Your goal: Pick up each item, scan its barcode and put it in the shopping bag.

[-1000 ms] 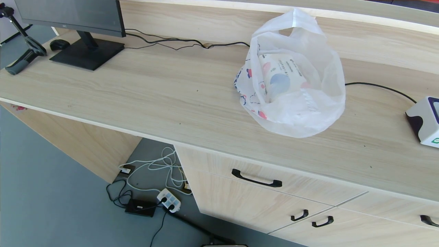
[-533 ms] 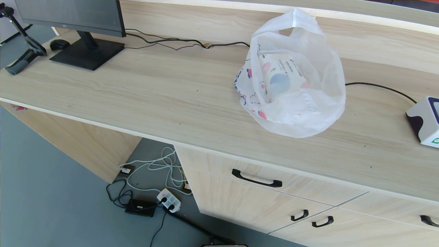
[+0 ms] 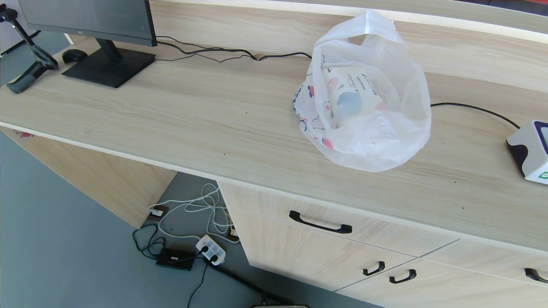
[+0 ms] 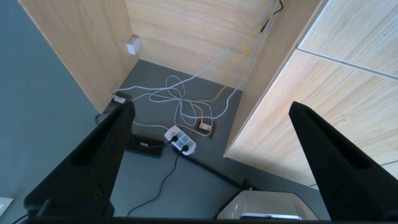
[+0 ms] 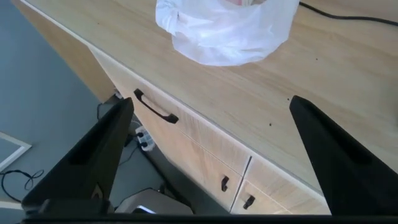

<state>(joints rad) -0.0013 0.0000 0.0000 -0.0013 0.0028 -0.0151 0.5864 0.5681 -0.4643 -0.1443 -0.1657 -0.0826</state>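
A translucent white shopping bag (image 3: pixel 368 98) stands on the wooden counter (image 3: pixel 192 115), right of centre, its mouth open upward. Inside it lies a white pack with a blue and pink print (image 3: pixel 349 100). At the counter's right edge sits the white and dark barcode scanner (image 3: pixel 531 152), its black cable running back toward the bag. My right gripper (image 5: pixel 211 162) is open with nothing between its fingers, hanging in front of the counter over the drawers, with the shopping bag (image 5: pixel 227 28) beyond it. My left gripper (image 4: pixel 211 162) is also open and holds nothing, well above the floor, facing the open space beside the cabinet.
A black monitor (image 3: pixel 85 17) on its stand, a mouse (image 3: pixel 73 54) and a black clamp arm (image 3: pixel 30 64) occupy the counter's far left. Drawers with black handles (image 3: pixel 320 222) lie below the counter edge. Cables and a power strip (image 4: pixel 180 140) lie on the floor.
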